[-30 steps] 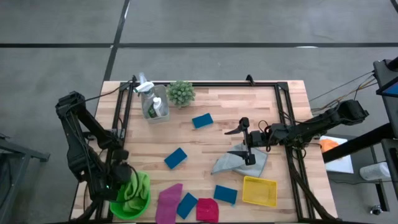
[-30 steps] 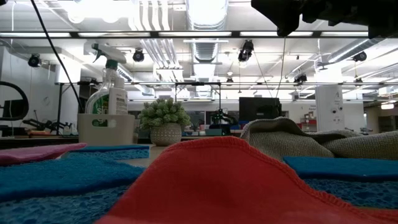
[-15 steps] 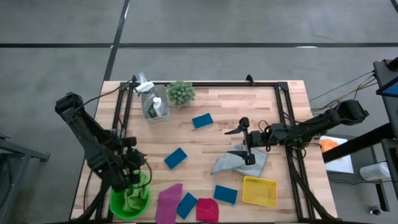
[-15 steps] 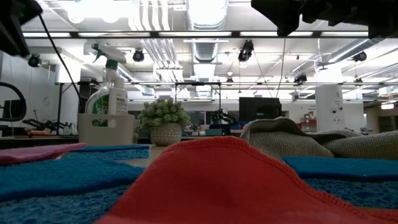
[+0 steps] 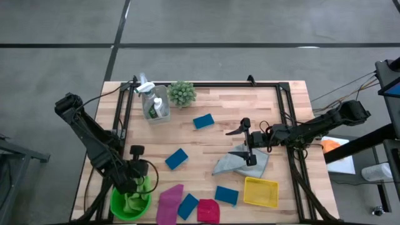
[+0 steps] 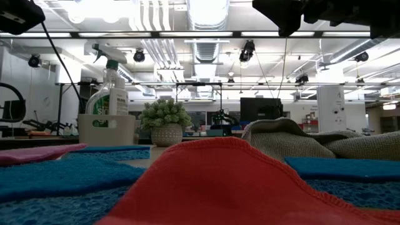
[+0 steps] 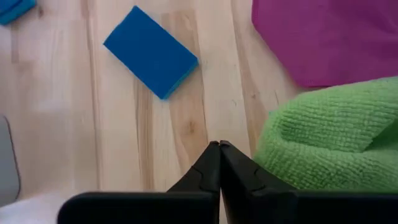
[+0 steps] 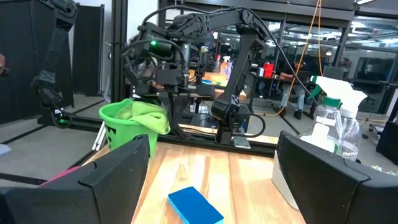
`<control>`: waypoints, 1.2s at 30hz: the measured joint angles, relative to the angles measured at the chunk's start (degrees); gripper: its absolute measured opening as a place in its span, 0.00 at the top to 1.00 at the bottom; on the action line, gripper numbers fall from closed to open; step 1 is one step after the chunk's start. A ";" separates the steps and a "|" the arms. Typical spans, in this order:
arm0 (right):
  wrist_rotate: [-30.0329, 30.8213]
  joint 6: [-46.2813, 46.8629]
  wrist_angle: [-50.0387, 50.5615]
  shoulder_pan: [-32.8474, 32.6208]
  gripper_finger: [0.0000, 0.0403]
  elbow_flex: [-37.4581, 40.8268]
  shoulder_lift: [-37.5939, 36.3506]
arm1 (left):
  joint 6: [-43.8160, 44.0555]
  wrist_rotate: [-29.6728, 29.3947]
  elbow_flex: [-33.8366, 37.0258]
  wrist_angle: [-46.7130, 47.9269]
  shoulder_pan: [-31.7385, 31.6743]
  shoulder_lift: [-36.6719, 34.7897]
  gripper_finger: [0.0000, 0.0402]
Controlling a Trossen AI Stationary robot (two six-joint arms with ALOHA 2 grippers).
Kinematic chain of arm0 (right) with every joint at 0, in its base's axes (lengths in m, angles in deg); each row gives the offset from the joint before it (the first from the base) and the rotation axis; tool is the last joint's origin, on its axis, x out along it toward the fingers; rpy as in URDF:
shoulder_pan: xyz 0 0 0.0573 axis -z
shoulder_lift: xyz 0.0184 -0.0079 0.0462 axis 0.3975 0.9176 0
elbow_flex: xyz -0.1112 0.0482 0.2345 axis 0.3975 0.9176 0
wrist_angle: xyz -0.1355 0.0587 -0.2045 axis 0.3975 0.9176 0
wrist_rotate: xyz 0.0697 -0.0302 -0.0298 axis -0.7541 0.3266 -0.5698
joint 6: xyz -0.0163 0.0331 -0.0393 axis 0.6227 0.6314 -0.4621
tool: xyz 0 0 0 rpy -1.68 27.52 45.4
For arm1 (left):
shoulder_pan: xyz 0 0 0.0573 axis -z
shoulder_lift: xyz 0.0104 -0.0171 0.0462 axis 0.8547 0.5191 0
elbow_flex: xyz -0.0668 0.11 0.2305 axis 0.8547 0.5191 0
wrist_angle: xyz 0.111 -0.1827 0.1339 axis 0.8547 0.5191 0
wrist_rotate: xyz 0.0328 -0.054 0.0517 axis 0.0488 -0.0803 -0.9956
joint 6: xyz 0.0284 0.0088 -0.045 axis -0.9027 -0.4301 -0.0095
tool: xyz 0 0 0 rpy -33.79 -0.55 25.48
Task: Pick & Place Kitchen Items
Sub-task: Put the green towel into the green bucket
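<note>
My left gripper (image 5: 145,174) (image 7: 219,145) is shut on nothing, tilted down over bare wood just beyond the far right rim of the green bucket (image 5: 119,206). A green cloth (image 5: 139,192) (image 7: 329,140) fills the bucket and drapes over that rim, beside the fingertips. My right gripper (image 5: 245,143) (image 8: 211,180) stands open and level above the grey cloth (image 5: 240,164), which lies crumpled on the table. Blue sponges (image 5: 177,158) (image 5: 203,120) (image 5: 227,195) lie flat. A pink cloth (image 5: 169,201) and a red cloth (image 5: 208,210) lie at the near edge.
A spray bottle in a white caddy (image 5: 154,105) and a small potted plant (image 5: 181,94) stand at the far left. A yellow tray (image 5: 260,192) sits near right. Another blue sponge (image 5: 187,205) lies between the pink and red cloths. Black frame rails (image 5: 284,112) run along the table's sides.
My left gripper has swung from above the green bucket toward the table's right edge and sunk a little, ending just past the bucket's rim. The green cloth stays in the bucket, draped over the rim.
</note>
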 joint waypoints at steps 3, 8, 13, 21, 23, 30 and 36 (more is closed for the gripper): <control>0.00 0.00 0.00 -0.02 0.14 0.00 0.00 | -1.16 0.31 -0.20 0.23 -0.02 -0.09 0.99; 0.00 -0.02 0.02 -0.01 0.14 0.00 0.00 | -2.05 0.41 -0.91 0.66 -0.02 -1.95 0.99; 0.00 -0.02 0.04 0.00 0.14 0.00 0.00 | -3.82 0.44 -1.93 0.24 0.09 -4.75 0.99; 0.00 -0.02 0.07 -0.02 0.14 0.00 0.00 | -4.64 -0.06 -1.73 -0.13 0.06 -7.15 1.00; 0.00 -0.02 0.07 -0.02 0.14 0.00 0.00 | -3.66 -1.25 -1.73 0.60 -0.41 -6.91 1.00; -0.02 -0.02 0.06 -0.02 0.14 0.00 0.00 | -3.43 3.48 0.22 -0.08 -3.48 -5.16 1.00; -0.02 -0.02 0.07 -0.02 0.14 0.00 0.00 | -7.06 9.61 0.52 -4.88 -4.31 -5.30 1.00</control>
